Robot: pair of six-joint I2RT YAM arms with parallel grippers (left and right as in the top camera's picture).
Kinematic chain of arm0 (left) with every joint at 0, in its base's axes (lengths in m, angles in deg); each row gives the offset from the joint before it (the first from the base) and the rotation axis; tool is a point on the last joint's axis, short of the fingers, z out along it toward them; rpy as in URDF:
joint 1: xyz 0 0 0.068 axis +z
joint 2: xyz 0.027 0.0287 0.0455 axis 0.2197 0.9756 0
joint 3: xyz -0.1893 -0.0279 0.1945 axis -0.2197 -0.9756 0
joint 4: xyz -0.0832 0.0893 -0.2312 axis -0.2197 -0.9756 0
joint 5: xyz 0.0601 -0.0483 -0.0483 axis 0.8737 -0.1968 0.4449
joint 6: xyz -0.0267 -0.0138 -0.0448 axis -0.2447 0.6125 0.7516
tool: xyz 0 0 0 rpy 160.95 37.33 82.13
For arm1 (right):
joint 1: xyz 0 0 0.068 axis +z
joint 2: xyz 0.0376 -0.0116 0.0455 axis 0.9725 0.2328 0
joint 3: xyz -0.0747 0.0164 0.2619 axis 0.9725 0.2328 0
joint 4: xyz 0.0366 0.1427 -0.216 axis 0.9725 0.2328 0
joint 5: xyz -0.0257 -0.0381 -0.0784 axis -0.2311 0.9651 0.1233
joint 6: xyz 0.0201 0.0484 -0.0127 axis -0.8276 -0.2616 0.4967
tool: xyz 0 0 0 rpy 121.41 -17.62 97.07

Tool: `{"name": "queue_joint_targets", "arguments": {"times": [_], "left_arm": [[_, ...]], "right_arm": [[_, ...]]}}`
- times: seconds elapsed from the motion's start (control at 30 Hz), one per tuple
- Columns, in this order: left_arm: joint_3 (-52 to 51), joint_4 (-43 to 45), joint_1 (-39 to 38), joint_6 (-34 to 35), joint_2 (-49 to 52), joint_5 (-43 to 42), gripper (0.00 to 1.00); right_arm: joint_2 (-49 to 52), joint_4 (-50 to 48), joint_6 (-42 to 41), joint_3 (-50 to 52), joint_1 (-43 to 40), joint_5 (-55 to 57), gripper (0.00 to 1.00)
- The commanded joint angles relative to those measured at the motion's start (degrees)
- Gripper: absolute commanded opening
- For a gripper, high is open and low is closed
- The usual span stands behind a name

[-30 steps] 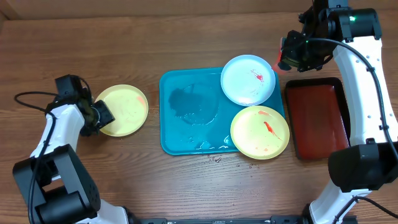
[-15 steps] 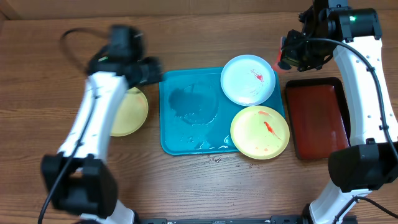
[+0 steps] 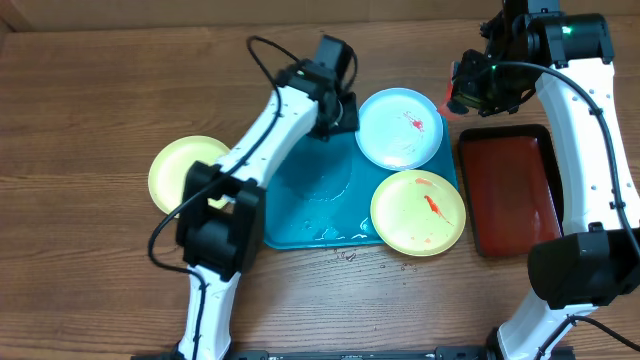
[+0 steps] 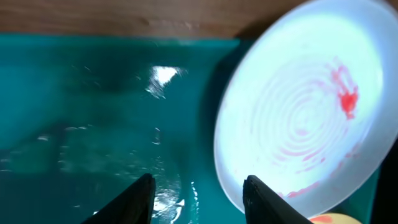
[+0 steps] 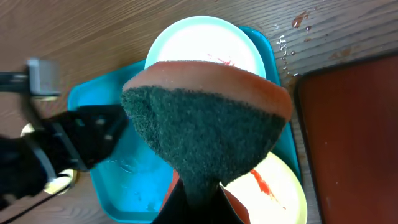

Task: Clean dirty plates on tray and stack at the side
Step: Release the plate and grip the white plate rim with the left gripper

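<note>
Nearest, the smeared yellow plate (image 3: 418,211) sits where it did a second ago. It lies over the near right corner of the tray (image 3: 300,215), lapping past the tray's edge and just beside the red tray (image 3: 510,190). To the left, the other yellow plate (image 3: 180,172) lies alone on the worktop (image 3: 80,250), apart from the tray. The left arm has quit it and swung right across the tray. I judge that plate done and set aside, with two still to clean.

Farther off, the left pincer (image 4: 199,185) has arrived at the left rim of the blue plate (image 4: 298,106). Its fingers are spread and hold nothing. The rim lies in the gap, close to one finger; whether they touch I cannot tell. This plate carries red smears and overhangs the tray's far rim. Farthest, the right pincer (image 5: 199,208) is pinching the sponge (image 5: 205,118), held beside the blue plate's right edge as it was before.

A grasp on the blue plate looks like the next step. The wet middle of the tray is bare, so the plate has room to slide inward. On the right the two dirty plates and the red tray crowd together, and the left arm itself spans the tray's left part.
</note>
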Motion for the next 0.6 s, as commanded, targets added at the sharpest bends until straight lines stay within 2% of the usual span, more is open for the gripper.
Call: {"name": "queue_joint_targets", "arguments": {"times": [0.0, 0.2, 0.57], "left_arm": [[1.44, 0.39, -1.66, 2.80, 0.83, -2.08, 0.48], [0.70, 1.44, -2.75, 4.94, 3.76, -1.46, 0.51], [0.52, 2.86, -2.97, 4.96, 7.10, -0.92, 0.42]], "right_arm": [[-0.22, -0.20, 0.44, -0.74, -0.02, 0.57, 0.04], [-0.22, 0.35, 0.44, -0.74, -0.02, 0.57, 0.04], [-0.22, 0.59, 0.48, -0.74, -0.02, 0.59, 0.04]]}}
